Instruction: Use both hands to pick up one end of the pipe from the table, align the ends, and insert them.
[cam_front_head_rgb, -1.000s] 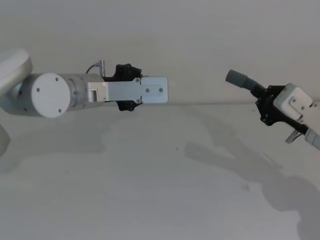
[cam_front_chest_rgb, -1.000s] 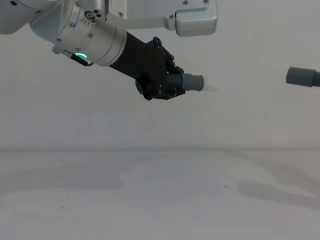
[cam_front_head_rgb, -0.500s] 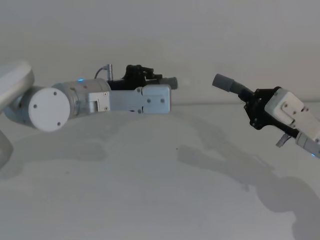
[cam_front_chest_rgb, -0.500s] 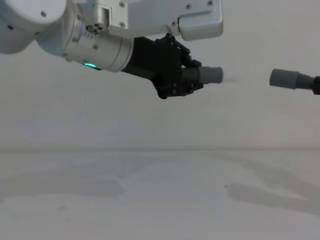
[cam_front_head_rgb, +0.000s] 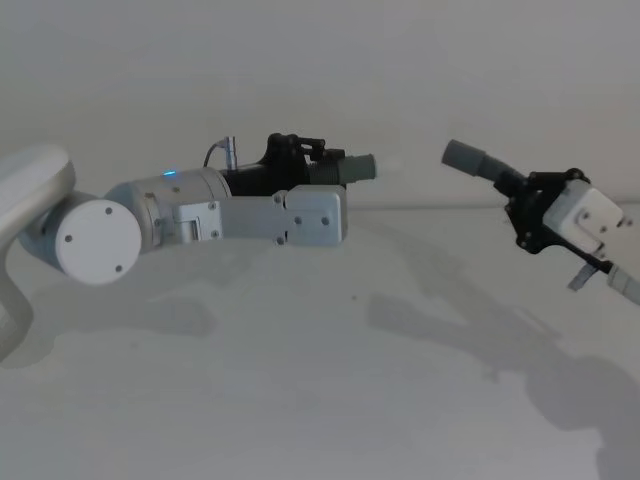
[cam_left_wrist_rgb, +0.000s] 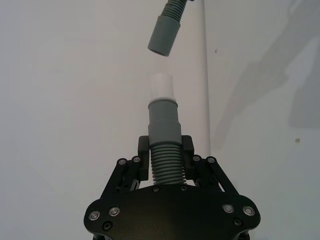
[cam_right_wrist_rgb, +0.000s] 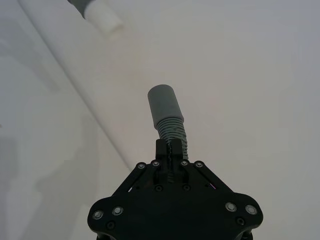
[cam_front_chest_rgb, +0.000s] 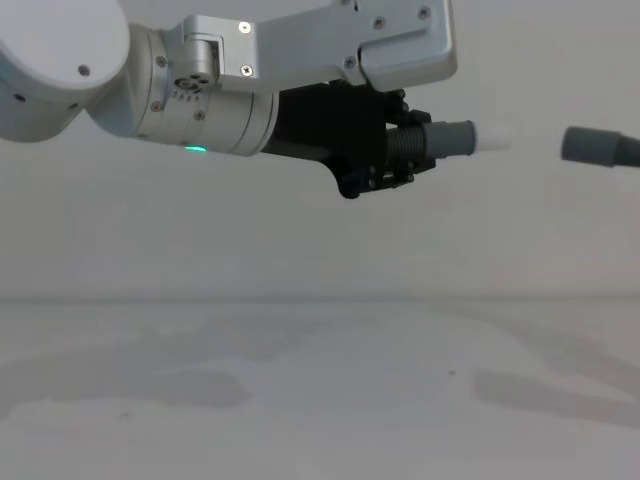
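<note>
Above the white bench (cam_front_head_rgb: 300, 400), the left gripper (cam_front_head_rgb: 322, 166) clamps its fingers on a dark grey ribbed pipe piece (cam_left_wrist_rgb: 165, 167), and the right gripper (cam_front_head_rgb: 516, 194) pinches the second ribbed piece (cam_right_wrist_rgb: 172, 134). Both hang in mid-air, ends facing, a gap between. A narrow white tip (cam_left_wrist_rgb: 161, 86) on a smooth grey sleeve sits opposite a wider smooth grey collar (cam_right_wrist_rgb: 164, 102).

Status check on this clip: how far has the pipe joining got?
Done: both ends are off the table, the left gripper shut on the white-tipped end, the right gripper shut on the grey collar end. In hand: alignment; in the left wrist view the collar sits offset and tilted from the tip. Left: closing the gap and inserting.
</note>
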